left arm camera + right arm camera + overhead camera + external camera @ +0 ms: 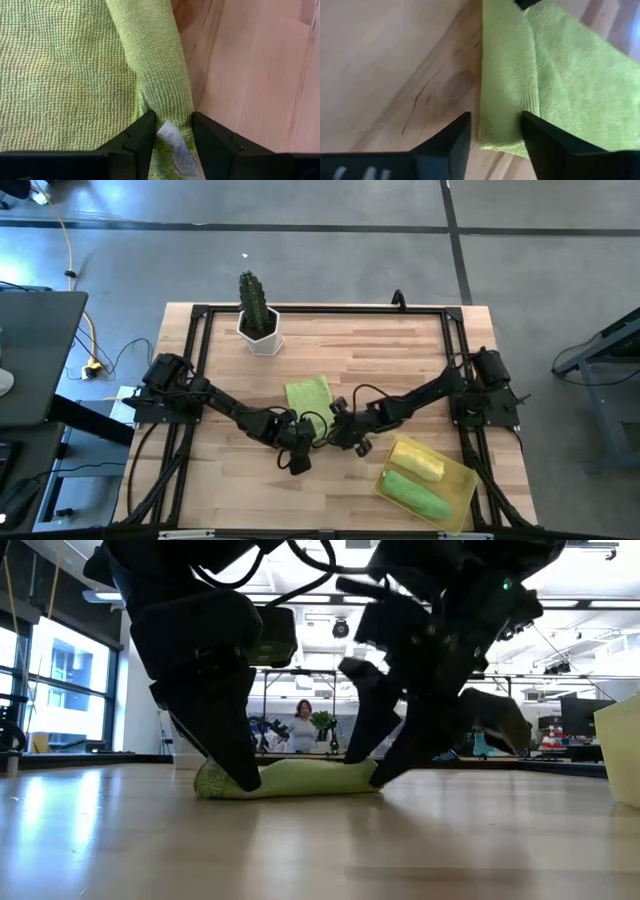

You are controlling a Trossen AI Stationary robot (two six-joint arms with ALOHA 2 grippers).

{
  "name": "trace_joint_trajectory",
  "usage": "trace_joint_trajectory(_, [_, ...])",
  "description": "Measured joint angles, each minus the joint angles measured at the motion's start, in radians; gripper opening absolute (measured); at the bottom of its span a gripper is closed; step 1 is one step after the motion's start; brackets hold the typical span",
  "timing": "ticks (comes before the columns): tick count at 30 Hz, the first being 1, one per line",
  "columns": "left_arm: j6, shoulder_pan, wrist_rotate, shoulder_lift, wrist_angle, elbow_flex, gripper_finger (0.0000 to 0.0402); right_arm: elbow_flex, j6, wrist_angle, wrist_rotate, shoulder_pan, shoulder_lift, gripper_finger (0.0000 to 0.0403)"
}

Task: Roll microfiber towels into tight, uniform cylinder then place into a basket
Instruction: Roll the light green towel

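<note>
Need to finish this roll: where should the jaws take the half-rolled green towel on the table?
Grip the rolled edge of the green towel at its two ends, from above. The left gripper already straddles one end; the right gripper frames the other. The flat part offers nothing to pinch.

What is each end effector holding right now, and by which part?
Left end effector pinches the lime green towel at its rolled edge's end. Right end effector straddles the other end; grip unclear.

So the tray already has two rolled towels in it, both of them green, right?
Not quite. The tray holds two rolled towels, but only one is green; the other is yellow. The high view shows it.
</note>
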Motion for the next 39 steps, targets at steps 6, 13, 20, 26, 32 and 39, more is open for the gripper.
trace_joint_trajectory(6, [-0.014, 0.0, -0.001, 0.0, 0.0, 0.0, 0.0126, 0.003, 0.078, -0.012, -0.045, -0.023, 0.024, 0.0203])
trace_joint_trajectory(13, [-0.047, 0.0, -0.002, -0.027, 0.016, -0.004, 0.0126, 0.004, 0.182, -0.028, -0.07, -0.026, 0.055, 0.0148])
trace_joint_trajectory(20, [-0.055, -0.001, -0.018, -0.086, 0.015, -0.004, 0.0126, 0.005, 0.277, -0.04, -0.077, -0.032, 0.06, 0.0017])
trace_joint_trajectory(26, [-0.027, -0.008, -0.035, -0.135, 0.003, -0.004, 0.0126, 0.003, 0.406, -0.04, -0.16, -0.05, 0.059, 0.0012])
trace_joint_trajectory(32, [0.136, -0.061, -0.124, -0.161, 0.014, -0.003, 0.0126, 0.001, 0.596, -0.026, -0.428, -0.117, 0.061, 0.0005])
trace_joint_trajectory(39, [0.306, -0.138, -0.257, -0.118, 0.011, -0.002, 0.0126, -0.003, 0.804, 0.017, -0.646, -0.182, 0.066, 0.0002])
